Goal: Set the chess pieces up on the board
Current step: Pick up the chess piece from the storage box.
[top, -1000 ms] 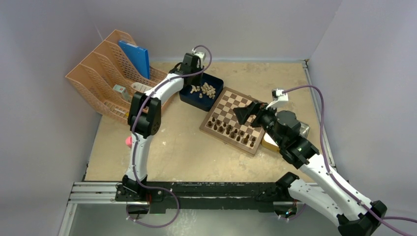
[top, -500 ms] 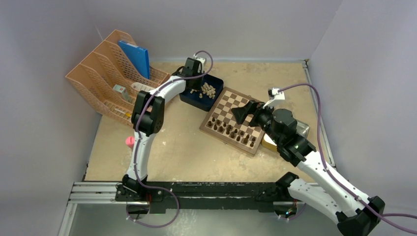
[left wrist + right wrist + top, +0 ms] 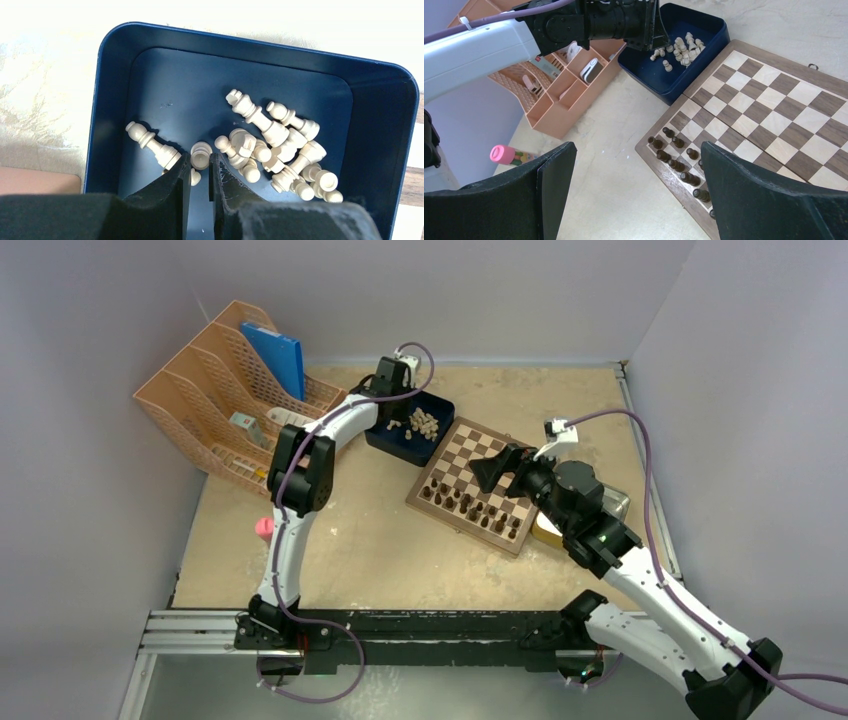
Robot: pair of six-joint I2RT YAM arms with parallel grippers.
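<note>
Board: lay right of centre on the table, with dark pieces ranked along its near rows and no cream ones on it.
Blue tray: sat just beside the board's far-left edge and held all the cream chess pieces, most of them heaped at one side.
Right gripper: hung above the board with its jaws spread wide, holding nothing; it had drifted slightly toward the tray.
Left gripper: had dropped lower into the tray, and its jaws had drawn in from a looser gap to pinch a single pawn.
Pawn: lay apart from the heap; the pick looked begun, so the lift and carry to the board seemed next.
</note>
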